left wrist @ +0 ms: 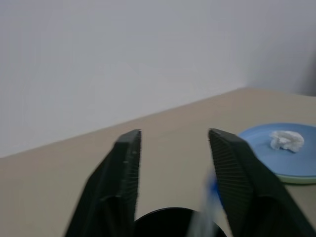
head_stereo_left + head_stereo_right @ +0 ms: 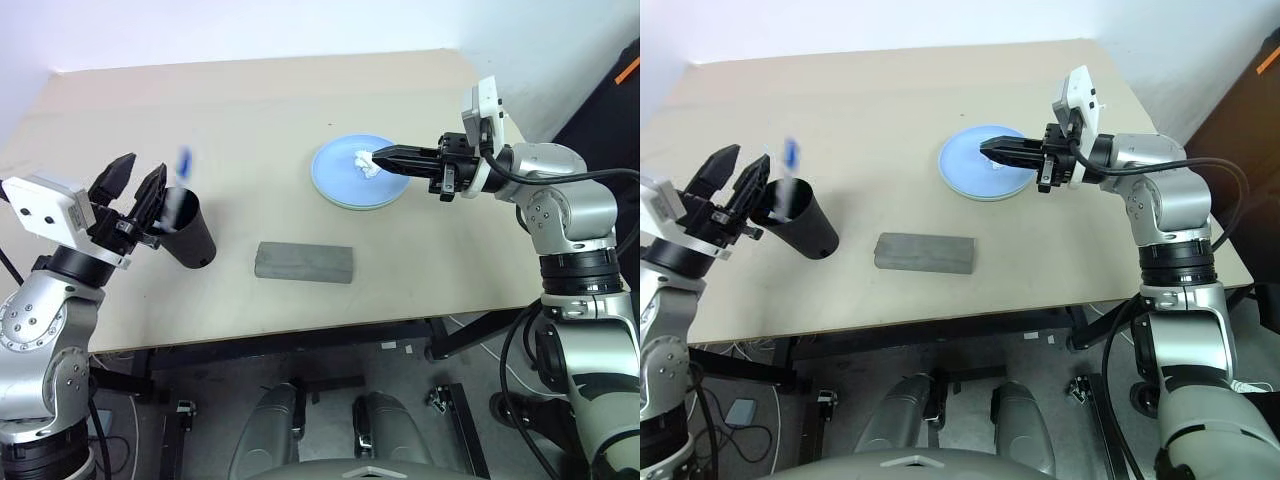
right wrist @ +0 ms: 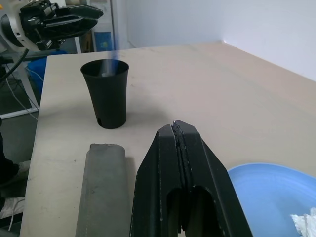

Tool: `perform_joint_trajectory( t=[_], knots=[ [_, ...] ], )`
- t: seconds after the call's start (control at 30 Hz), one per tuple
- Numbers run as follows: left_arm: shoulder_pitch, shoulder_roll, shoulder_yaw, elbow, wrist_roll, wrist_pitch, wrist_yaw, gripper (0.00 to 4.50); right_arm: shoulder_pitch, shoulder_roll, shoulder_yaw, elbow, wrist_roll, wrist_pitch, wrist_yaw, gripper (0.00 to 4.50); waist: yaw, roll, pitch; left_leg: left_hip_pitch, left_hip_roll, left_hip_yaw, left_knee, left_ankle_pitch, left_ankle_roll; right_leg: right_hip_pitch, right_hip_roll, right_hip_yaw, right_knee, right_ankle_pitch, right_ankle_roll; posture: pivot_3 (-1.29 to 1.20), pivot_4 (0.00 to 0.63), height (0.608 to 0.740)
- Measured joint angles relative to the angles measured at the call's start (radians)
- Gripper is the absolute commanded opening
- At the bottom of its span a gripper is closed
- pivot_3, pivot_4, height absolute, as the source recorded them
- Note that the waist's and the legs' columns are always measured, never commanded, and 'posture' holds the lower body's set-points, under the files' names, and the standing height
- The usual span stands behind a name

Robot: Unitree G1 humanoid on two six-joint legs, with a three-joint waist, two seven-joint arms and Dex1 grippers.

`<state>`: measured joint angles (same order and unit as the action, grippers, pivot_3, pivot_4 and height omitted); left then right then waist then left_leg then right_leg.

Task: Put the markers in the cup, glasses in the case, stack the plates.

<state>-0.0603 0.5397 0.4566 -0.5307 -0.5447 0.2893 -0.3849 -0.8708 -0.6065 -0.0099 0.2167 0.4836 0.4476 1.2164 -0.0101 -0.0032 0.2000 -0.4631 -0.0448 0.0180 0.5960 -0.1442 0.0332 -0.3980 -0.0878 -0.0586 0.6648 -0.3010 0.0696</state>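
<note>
Blue-capped marker caught as a blur at the mouth of the cup!

Taking the cup as our landmark: the left gripper sits right beside its rim, fingers spread apart and gripping nothing, with the marker streaking between fingers and cup opening. Just along from the cup lies the grey case, lid down, flat on the table. Beyond the case, well apart from the cup, the plates sit stacked, blue on top, carrying a crumpled white tissue. The right gripper is over them, fingers pressed together, tips high above and to the side of the tissue.
</note>
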Motion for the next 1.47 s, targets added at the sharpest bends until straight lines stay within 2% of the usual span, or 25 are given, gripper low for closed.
perform_joint_trajectory(
  t=[0.1,0.13,0.33,0.47,0.67,0.87,1.0,1.33,1.37,1.47],
  knots=[
    [0.011,0.0,0.0,0.0,0.001,-0.002,-0.001,4.33,-0.001,0.002,0.001,0.007,-0.004,-0.005,0.001,0.0,0.0,0.0,0.0,0.0,0.0,0.0,0.0,0.0,0.0,0.0,0.0,0.0,0.0,0.0,0.0,0.0,0.15,0.712],
    [0.013,0.0,0.001,0.0,0.001,-0.003,-0.001,4.42,-0.003,0.004,0.001,0.01,-0.006,-0.007,0.002,0.0,0.0,0.0,0.0,0.0,0.0,0.0,0.0,0.0,0.0,0.0,0.0,0.0,0.0,0.0,0.0,0.0,0.15,0.712],
    [0.052,0.003,0.022,-0.023,-0.017,0.001,-0.005,4.42,-0.014,0.025,0.005,0.031,-0.008,-0.014,0.008,0.0,-0.001,0.0,0.0,0.0,0.0,0.002,0.0,-0.001,0.001,-0.001,0.0,0.001,0.0,0.0,0.0,0.0,0.15,0.712],
    [0.113,0.03,0.079,-0.068,-0.107,0.042,-0.035,4.42,-0.028,0.03,0.005,0.05,-0.008,-0.013,0.022,0.0,-0.003,0.0,0.0,0.0,0.001,0.002,0.0,-0.001,0.001,-0.002,0.0,0.002,0.0,0.0,-0.001,0.0,0.15,0.712],
    [0.289,0.085,0.186,-0.114,-0.211,0.069,-0.158,4.42,-0.029,0.035,0.007,0.069,-0.005,0.015,0.045,0.0,-0.004,0.0,0.0,0.0,0.001,0.004,-0.001,-0.001,0.002,-0.006,0.0,0.004,0.0,-0.002,-0.004,0.0,0.15,0.712],
    [0.375,0.125,0.251,-0.09,-0.301,0.093,-0.279,4.42,-0.005,0.043,-0.005,0.058,0.039,0.106,0.024,0.0,-0.002,0.0,0.0,0.0,0.002,0.006,-0.003,-0.002,0.002,-0.007,-0.001,0.004,-0.002,-0.002,-0.004,0.0,0.15,0.712],
    [0.383,0.149,0.252,-0.03,-0.313,0.096,-0.353,4.5,0.065,0.041,-0.012,-0.008,0.068,0.157,-0.001,0.86,-0.003,0.0,0.0,-0.002,0.002,0.007,-0.005,-0.002,0.003,-0.009,-0.001,0.005,-0.002,-0.002,-0.004,0.0,0.15,0.712],
    [0.348,0.2,0.224,0.063,-0.318,0.124,-0.482,4.5,0.198,-0.044,-0.078,-0.185,0.136,0.244,-0.027,4.31,-0.005,0.0,0.0,-0.002,0.003,0.009,-0.008,-0.003,0.004,-0.009,-0.001,0.007,-0.007,-0.002,-0.004,0.0,0.15,0.712],
    [0.349,0.205,0.225,0.07,-0.319,0.124,-0.496,4.5,0.215,-0.055,-0.078,-0.194,0.136,0.244,-0.025,4.48,-0.004,0.001,0.0,-0.002,0.003,0.009,-0.009,-0.003,0.004,-0.009,-0.001,0.007,-0.008,-0.002,-0.004,0.0,0.15,0.712],
    [0.343,0.208,0.224,0.101,-0.317,0.124,-0.527,4.5,0.25,-0.067,-0.078,-0.213,0.125,0.231,-0.041,4.48,-0.005,0.001,0.0,-0.002,0.003,0.01,-0.01,-0.003,0.004,-0.009,-0.001,0.007,-0.01,-0.002,-0.004,0.0,0.15,0.712]
  ],
)
